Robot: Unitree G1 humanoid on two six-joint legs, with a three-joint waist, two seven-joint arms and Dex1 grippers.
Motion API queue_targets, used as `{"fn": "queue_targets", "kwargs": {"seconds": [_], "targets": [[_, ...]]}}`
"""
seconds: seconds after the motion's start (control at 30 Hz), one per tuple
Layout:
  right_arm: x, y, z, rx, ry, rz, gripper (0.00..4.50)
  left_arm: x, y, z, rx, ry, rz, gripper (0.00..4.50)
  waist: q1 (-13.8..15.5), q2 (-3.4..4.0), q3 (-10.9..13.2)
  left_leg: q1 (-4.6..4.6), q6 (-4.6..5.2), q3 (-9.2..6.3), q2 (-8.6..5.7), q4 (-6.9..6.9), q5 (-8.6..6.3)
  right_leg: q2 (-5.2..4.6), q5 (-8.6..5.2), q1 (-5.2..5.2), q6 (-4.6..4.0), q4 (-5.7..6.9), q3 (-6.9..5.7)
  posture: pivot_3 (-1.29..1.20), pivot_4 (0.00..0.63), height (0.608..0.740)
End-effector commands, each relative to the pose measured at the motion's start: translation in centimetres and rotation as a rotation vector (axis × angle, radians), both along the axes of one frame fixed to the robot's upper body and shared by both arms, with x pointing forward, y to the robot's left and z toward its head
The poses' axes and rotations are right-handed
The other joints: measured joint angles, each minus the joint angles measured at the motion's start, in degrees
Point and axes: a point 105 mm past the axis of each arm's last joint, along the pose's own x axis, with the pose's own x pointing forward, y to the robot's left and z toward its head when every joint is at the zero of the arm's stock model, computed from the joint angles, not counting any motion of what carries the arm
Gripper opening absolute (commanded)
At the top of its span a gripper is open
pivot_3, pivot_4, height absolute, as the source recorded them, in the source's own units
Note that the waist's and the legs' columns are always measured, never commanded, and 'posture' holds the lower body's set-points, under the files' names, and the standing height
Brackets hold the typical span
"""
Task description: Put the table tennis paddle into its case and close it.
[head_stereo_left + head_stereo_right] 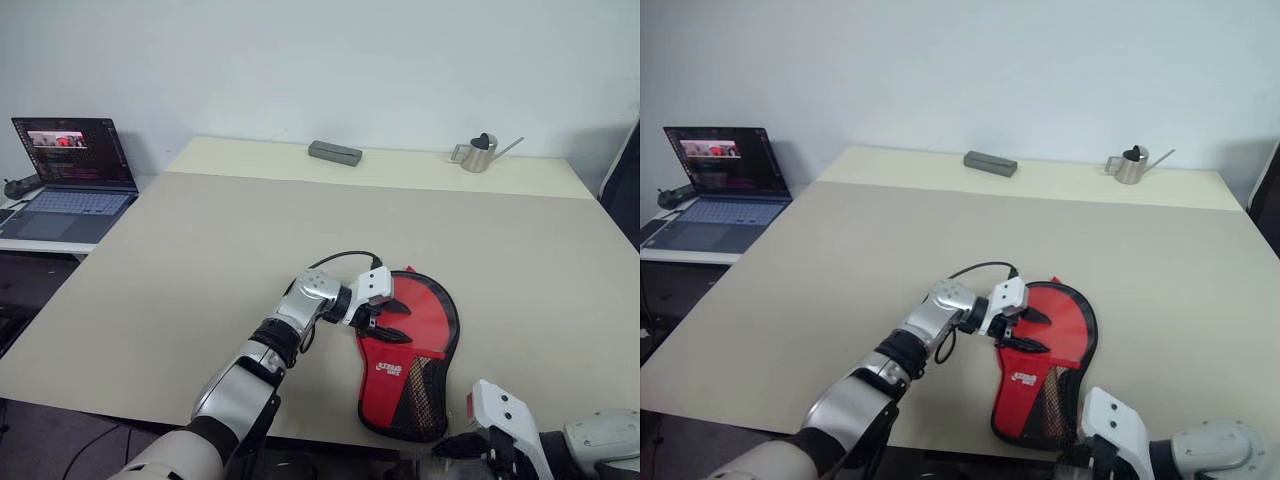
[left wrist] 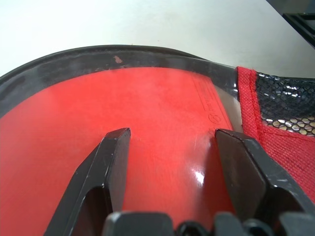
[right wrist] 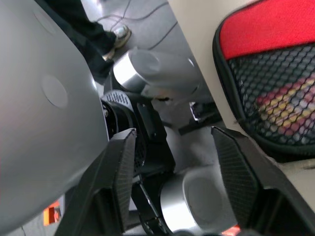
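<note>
- A laptop (image 1: 70, 180) sits on a side desk, far left.
- A grey box (image 1: 335, 152) and a metal watering can (image 1: 480, 152) stand at the table's (image 1: 200, 260) far edge.
- Left gripper (image 1: 392, 322) rests parted, empty, on the red glossy paddle (image 2: 147, 128) inside the case (image 1: 412, 395).
- The paddle's handle shows dimly through black mesh.
- Right gripper (image 3: 172, 162) hangs open, empty, off the near edge.
</note>
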Motion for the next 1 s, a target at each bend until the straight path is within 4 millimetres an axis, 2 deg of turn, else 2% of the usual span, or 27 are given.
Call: {"fn": "queue_targets", "kwargs": {"seconds": [0.03,0.27,0.4,0.57,0.73,0.9,1.0], "targets": [[-0.4,0.2,1.7,0.060,-0.009,0.039,2.71,-2.3,1.5,-5.4,0.194,0.142,-0.005,2.99,0.0,0.00,0.0,0.00,0.00,-0.01,-0.02,0.00,0.00,-0.01,0.00,0.00,0.00,0.00,-0.02,0.00,0.150,0.740],[3.8,-2.3,3.2,0.075,-0.144,-0.078,2.71,-2.3,0.5,-3.8,0.111,0.147,-0.021,2.99,0.0,0.01,0.0,0.02,0.00,-0.03,-0.12,0.01,0.00,-0.03,0.00,0.12,0.00,0.00,-0.06,0.00,0.150,0.740],[8.4,-3.8,3.6,0.087,-0.286,-0.162,2.71,-2.0,0.7,0.1,-0.048,0.126,-0.050,2.99,-0.4,0.20,0.2,-0.03,0.00,0.00,-0.13,-0.04,0.00,-0.04,-0.01,0.03,-0.01,0.01,-0.05,0.00,0.150,0.740],[12.5,-4.2,3.6,0.102,-0.405,-0.184,2.71,-1.9,1.6,3.3,-0.125,0.062,-0.049,2.99,-1.6,0.61,1.3,-0.21,-0.01,0.00,-0.09,-0.04,0.02,0.00,0.09,-0.19,-0.29,0.10,-0.03,0.00,0.150,0.740],[16.1,-3.8,3.9,0.155,-0.538,-0.202,2.71,-1.2,4.4,6.5,-0.196,-0.042,0.050,2.99,-2.1,0.76,1.5,-1.13,-0.27,0.04,-0.04,0.07,0.18,-0.02,0.11,-1.20,-0.36,0.28,-0.03,0.00,0.150,0.740],[19.1,-3.8,4.1,0.247,-0.583,-0.241,2.71,-0.1,7.9,10.2,-0.303,-0.133,0.240,2.99,-2.1,0.88,1.6,-1.16,-0.29,0.01,0.11,0.16,0.20,-0.17,0.11,-1.19,-0.37,0.32,-0.09,0.00,0.150,0.740],[20.4,-4.0,4.2,0.273,-0.604,-0.242,2.71,-0.1,10.2,11.0,-0.332,-0.173,0.363,2.99,-2.2,0.92,1.6,-1.15,-0.28,0.03,0.08,0.24,0.19,-0.21,0.11,-1.17,-0.37,0.35,-0.06,0.00,0.150,0.740]]}}
